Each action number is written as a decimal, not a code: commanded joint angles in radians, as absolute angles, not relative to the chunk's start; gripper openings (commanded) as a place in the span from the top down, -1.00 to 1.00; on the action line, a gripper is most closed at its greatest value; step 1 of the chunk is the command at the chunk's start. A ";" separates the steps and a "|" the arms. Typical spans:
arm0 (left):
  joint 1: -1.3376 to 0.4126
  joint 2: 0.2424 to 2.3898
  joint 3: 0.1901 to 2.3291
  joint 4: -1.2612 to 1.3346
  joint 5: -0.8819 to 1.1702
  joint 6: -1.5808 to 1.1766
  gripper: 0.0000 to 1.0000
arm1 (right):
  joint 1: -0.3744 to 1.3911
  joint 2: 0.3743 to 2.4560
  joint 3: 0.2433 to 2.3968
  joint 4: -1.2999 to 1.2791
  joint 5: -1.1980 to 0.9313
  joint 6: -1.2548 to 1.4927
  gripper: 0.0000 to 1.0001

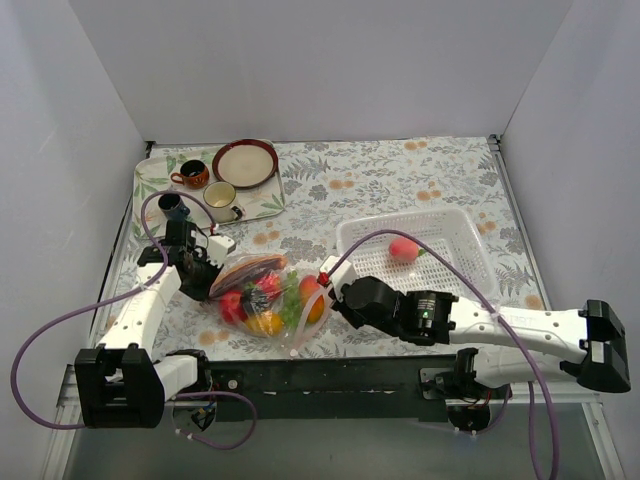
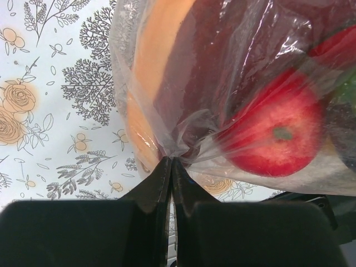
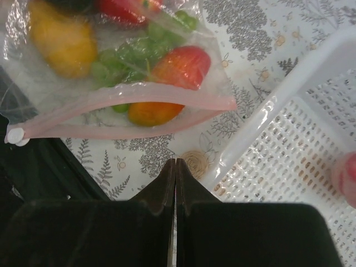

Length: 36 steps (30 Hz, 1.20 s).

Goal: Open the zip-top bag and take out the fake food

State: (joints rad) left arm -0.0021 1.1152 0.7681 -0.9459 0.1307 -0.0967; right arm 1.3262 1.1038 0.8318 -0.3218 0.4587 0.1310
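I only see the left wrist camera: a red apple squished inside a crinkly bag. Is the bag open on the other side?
Observer: Yes. The right wrist view shows the zip-top bag with its pink zip strip parted and an orange fruit in the gap.
Operator: Is the other pincer holding the bag too?
Observer: No. The right pincer is shut on nothing, a little short of the strip.
Operator: Is any food out already?
Observer: One pinkish-red fruit lies in the white basket.
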 commanded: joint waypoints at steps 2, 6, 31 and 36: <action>-0.002 1.121 0.813 -0.976 0.150 -0.113 1.00 | 1.335 1.150 0.775 -0.187 0.377 0.176 0.97; -0.002 1.117 0.804 -0.973 0.155 -0.115 1.00 | 1.332 1.256 0.768 -0.097 0.359 0.180 0.16; -0.002 1.114 0.782 -0.959 0.186 -0.098 1.00 | 1.229 1.635 0.857 0.170 0.428 0.227 -0.75; -0.002 1.117 0.779 -0.953 0.179 -0.095 1.00 | 1.227 1.631 0.818 0.172 0.433 0.238 -0.71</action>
State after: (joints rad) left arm -0.0021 1.1248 0.7807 -0.9634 0.1612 -0.1078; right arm 1.2282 1.6478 0.8227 0.1375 0.4164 0.2146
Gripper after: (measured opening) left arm 0.010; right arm 0.867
